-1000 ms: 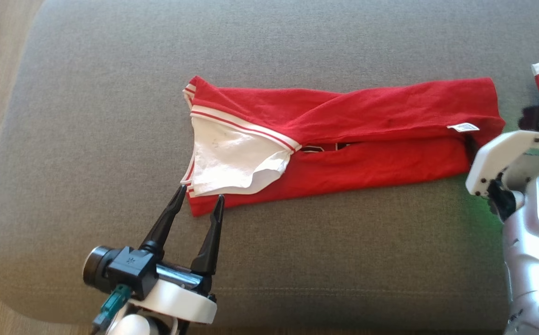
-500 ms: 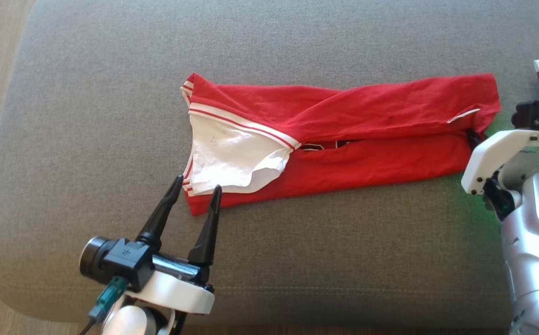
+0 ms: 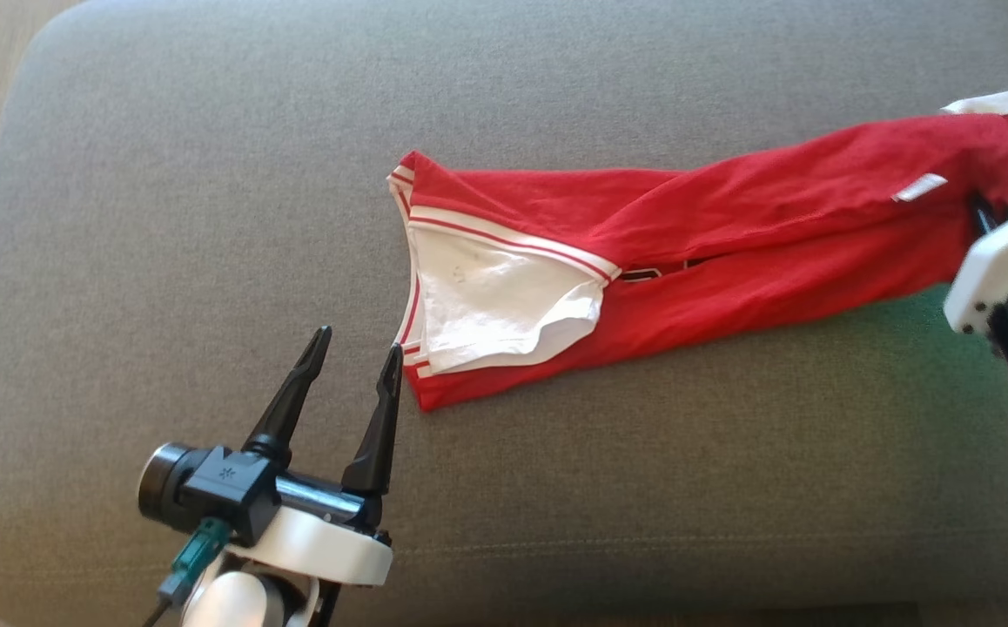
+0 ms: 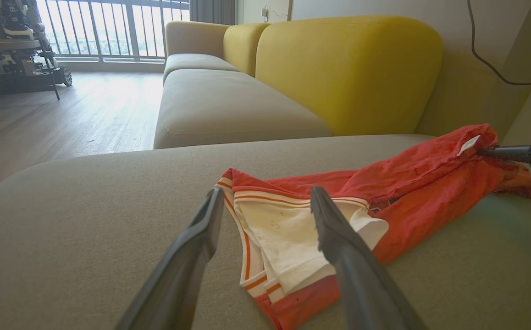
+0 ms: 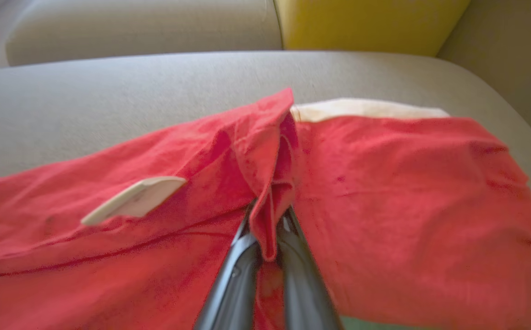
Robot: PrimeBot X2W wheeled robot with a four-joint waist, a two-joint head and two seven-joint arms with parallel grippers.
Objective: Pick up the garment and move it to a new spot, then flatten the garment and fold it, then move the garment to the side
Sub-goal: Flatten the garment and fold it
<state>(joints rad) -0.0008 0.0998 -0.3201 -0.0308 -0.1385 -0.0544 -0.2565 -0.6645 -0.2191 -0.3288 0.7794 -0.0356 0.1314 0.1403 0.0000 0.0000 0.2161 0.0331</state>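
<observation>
Garment (image 3: 730,235) lies lengthwise left-right, white collar end leftward.

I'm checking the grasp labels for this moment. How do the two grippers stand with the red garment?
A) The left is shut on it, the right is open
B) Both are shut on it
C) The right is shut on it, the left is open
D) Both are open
C: the right gripper has its fingers pinched on a fold of the garment, while the left gripper stands open near its white-trimmed end.
</observation>
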